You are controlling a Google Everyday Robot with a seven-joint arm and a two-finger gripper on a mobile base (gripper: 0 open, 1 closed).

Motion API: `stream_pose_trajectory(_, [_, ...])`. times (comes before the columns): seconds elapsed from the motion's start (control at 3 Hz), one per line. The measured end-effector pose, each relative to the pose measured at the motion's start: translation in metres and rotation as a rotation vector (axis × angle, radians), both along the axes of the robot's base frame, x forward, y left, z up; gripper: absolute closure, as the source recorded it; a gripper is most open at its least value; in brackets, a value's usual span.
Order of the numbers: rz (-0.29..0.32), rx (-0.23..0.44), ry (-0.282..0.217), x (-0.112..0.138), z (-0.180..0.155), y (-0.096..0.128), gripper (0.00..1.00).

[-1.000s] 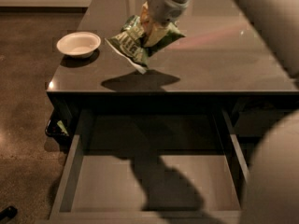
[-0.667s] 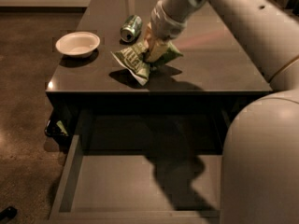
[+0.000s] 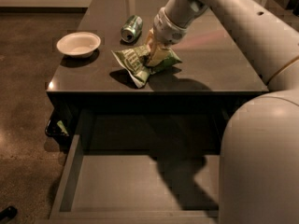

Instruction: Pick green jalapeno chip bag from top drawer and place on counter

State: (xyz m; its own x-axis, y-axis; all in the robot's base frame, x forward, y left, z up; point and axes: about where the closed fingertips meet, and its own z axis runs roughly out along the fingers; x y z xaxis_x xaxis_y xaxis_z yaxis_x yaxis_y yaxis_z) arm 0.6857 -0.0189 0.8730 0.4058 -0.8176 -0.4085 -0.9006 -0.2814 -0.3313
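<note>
Putting-down step, close to done. Top drawer (image 3: 140,190) pulled open, well below the fingers (image 3: 158,54). Counter surface (image 3: 219,64) right under them. Gripper (image 3: 154,57) loosening on the green jalapeno chip bag (image 3: 135,62), bottom corner seemingly touching down. Next: let go gently, then lift clear of the green can (image 3: 131,28) just behind.

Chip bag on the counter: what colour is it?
The chip bag is green with white lettering, camera view; the gripper holds it.

End effector (image 3: 155,55) beside can (image 3: 131,28) — (bowl (image 3: 78,44) apart).
</note>
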Motion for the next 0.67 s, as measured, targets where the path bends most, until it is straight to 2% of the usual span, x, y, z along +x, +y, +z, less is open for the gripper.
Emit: stream_pose_trajectory(0.67, [0.0,0.0,0.0,0.0,0.0,0.0,0.35])
